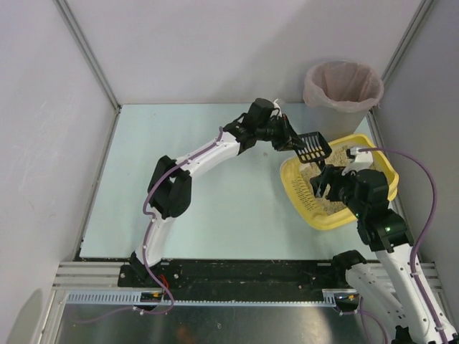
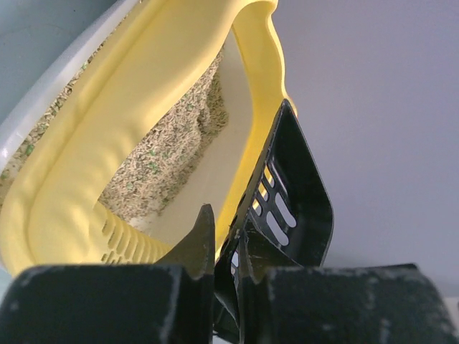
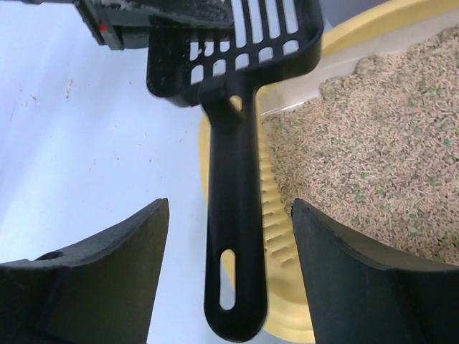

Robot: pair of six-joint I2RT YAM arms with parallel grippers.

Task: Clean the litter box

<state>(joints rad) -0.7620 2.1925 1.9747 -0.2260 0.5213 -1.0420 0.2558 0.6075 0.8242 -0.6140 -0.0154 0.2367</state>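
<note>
Over on the desk's (image 1: 215, 193) right side sits the litter box (image 1: 297, 188), near the lined bin (image 1: 343, 86). The black scoop (image 3: 233, 186) hangs over its rim, with the left pincer (image 2: 224, 244) clamped on the slotted head alone. That's a thin hold, and it could twist or drop! The right pincer (image 3: 229, 204) gapes wide around the handle, not touching; closing off-centre might knock it loose.

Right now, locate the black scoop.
Top view, right of centre: the black scoop hangs over the far-left rim of the litter box, gripped by the left tool, handle toward the open right tool.
</note>
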